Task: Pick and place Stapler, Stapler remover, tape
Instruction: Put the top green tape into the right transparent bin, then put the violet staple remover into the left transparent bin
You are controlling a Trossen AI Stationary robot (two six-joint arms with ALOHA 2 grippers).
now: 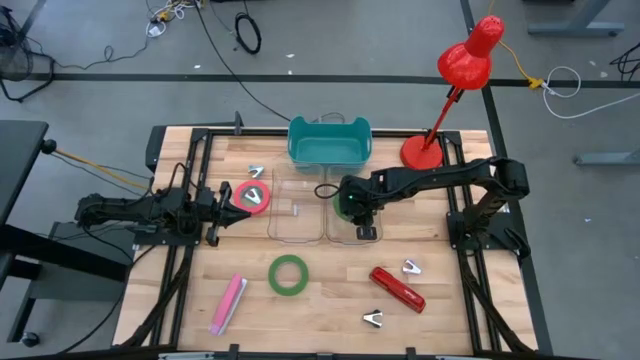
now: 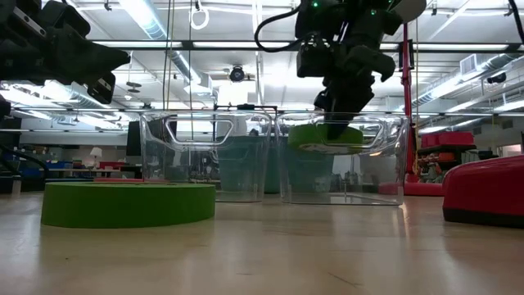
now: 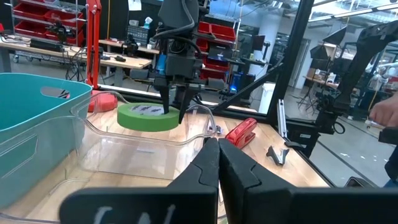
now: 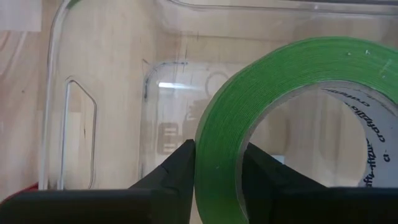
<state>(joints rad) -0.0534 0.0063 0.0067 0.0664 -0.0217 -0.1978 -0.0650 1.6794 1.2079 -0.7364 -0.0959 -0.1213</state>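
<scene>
The wooden table (image 1: 330,300) carries everything. At its twelve o'clock edge sits the teal basket (image 1: 329,142), and just in front of that, at the centre, stand two clear bins side by side: the left clear bin (image 1: 295,212) and the right clear bin (image 1: 350,215).

My right arm reaches in from three o'clock, and my right gripper (image 2: 337,123) hangs over the right clear bin at its rim. Its fingers (image 4: 180,163) are clamped on the wall of a green tape roll (image 4: 280,118), one finger outside the ring and one inside the open centre. The roll lies about flat at rim height, above the bin floor.

My left arm lies at nine o'clock, and my left gripper (image 1: 212,225) has its fingers pressed together, holding nothing.

A second green tape roll (image 1: 288,275) lies flat at six o'clock of the bins. The red-pink tape roll (image 1: 253,196) lies just beside my left gripper, at nine o'clock of the left clear bin. The red stapler (image 1: 398,289) rests at five o'clock, the pink stapler (image 1: 228,303) at seven o'clock. One staple remover (image 1: 374,319) lies near the red stapler's six o'clock, another remover (image 1: 411,267) at its one o'clock.
</scene>
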